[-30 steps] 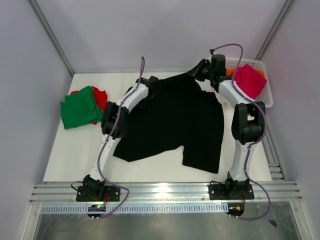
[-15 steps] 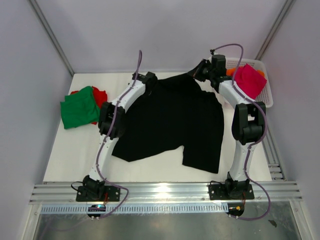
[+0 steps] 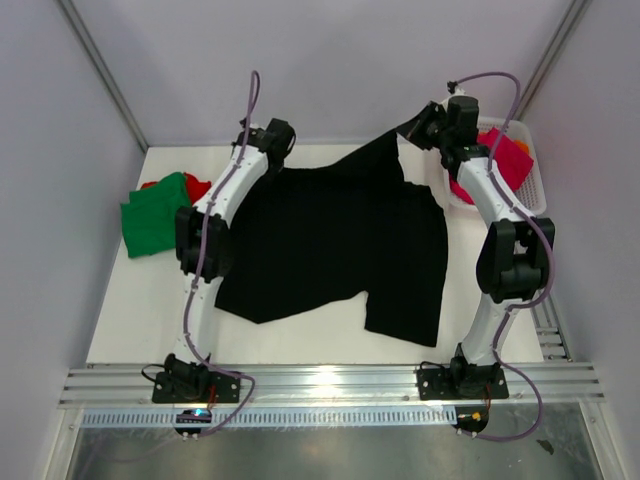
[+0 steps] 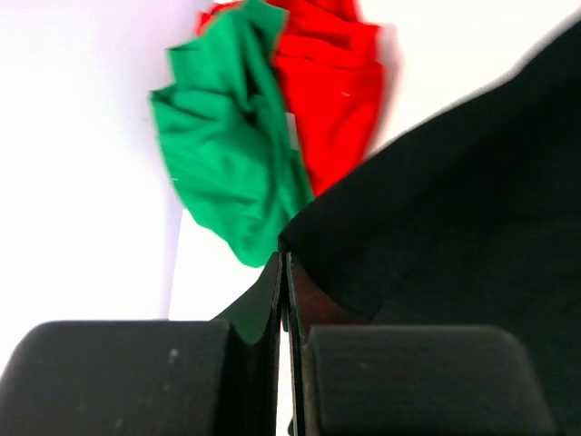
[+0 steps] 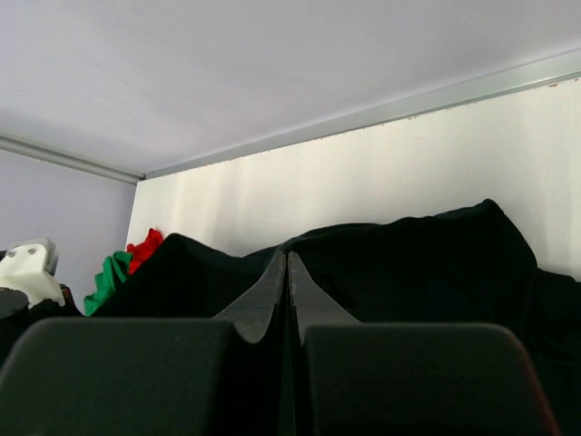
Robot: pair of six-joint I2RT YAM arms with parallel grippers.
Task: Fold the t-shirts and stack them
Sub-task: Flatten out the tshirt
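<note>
Nearest the arm bases, the large black cloth t-shirt (image 3: 340, 240) lies spread on the white tabletop (image 3: 130, 310), its near hem uneven and one lower corner hanging closer than the other. The step in hand looks like the first fold of this shirt. To its left, mid-depth and close beside it, sits a crumpled green cloth t-shirt (image 3: 155, 215) over a red cloth t-shirt (image 3: 200, 192).

At the black shirt's far edge, the left end effector (image 4: 283, 259) is clamped together on the far-left corner and the right end effector (image 5: 287, 259) on the far-right corner, which is raised off the tabletop. The next move probably calls for both arms to carry that edge evenly toward the near hem.

Right of the black shirt's far corner, a white lattice plastic basket (image 3: 535, 195) holds a magenta-pink cloth t-shirt (image 3: 510, 155).
</note>
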